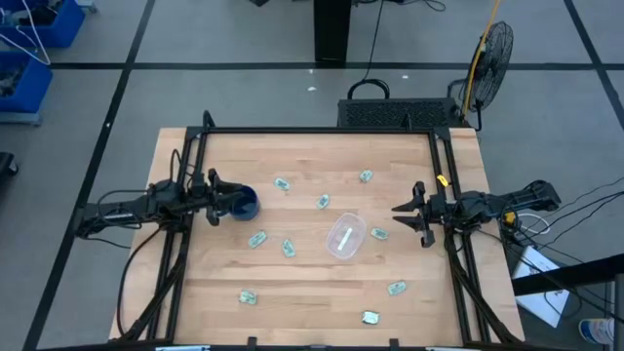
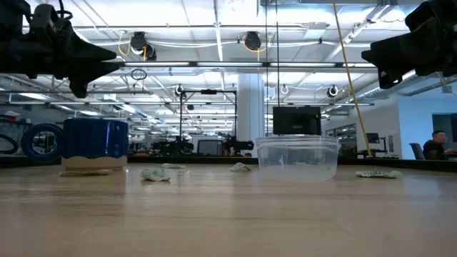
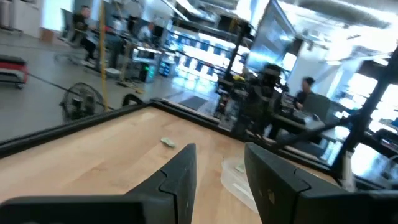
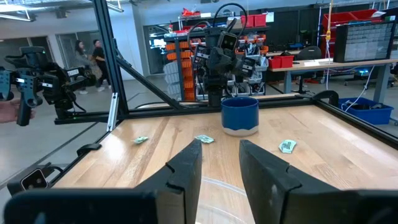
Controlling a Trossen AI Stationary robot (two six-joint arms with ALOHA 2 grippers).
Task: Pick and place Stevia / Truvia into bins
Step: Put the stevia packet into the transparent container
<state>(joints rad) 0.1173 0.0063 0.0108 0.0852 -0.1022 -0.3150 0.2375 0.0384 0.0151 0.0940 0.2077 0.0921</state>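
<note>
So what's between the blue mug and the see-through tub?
In the high view, two packets lie on the table between the mug and the tub, slightly toward the front. Another packet sits near the tub's far side.

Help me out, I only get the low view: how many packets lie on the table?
Observer: From above I count nine packets, scattered around the tub.
Visitor: Which arm is by the mug?
Observer: The left one. Its hand is open, in the air above the mug.
Visitor: And the other?
Observer: The right hand hovers open at the table's right side. One packet lies between it and the tub.
</note>
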